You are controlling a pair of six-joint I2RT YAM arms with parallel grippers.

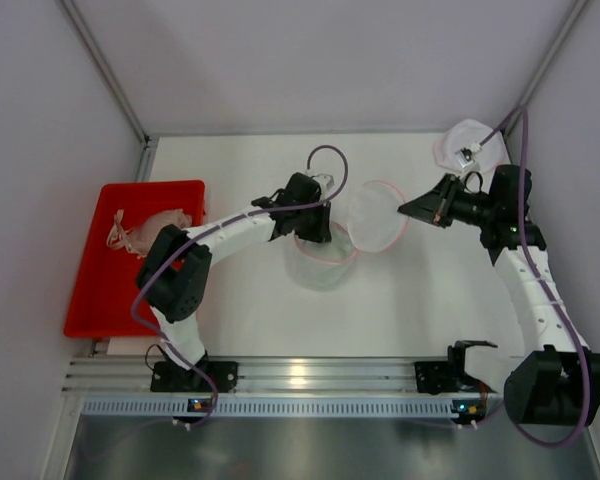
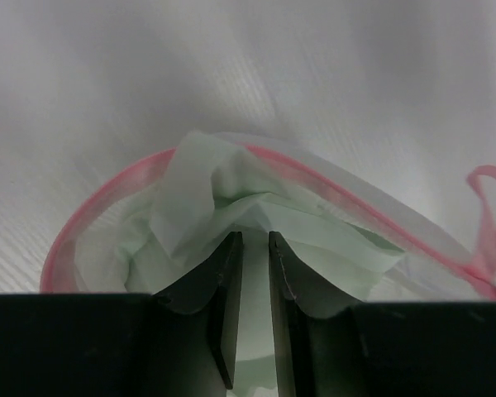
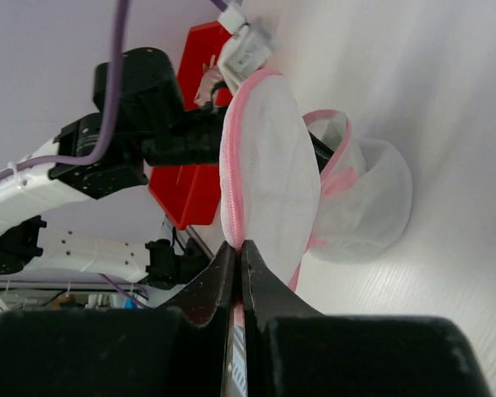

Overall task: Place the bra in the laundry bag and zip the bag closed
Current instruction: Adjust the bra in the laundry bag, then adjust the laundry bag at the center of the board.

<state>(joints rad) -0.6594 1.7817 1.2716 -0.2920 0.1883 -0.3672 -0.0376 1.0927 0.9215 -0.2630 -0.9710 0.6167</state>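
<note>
One step left to do, with the bra (image 1: 145,232) lying in laundry bag (image 1: 320,265): zipping. Right gripper (image 3: 238,252) clamped on flap (image 1: 375,215); left gripper (image 2: 255,240) narrow, perhaps pinching mesh.

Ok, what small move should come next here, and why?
Probably the left gripper should back off the rim of the bag and head to the zip. The bra lies in the bag, while the right gripper pinches the flap up, leaving the mouth open.
</note>
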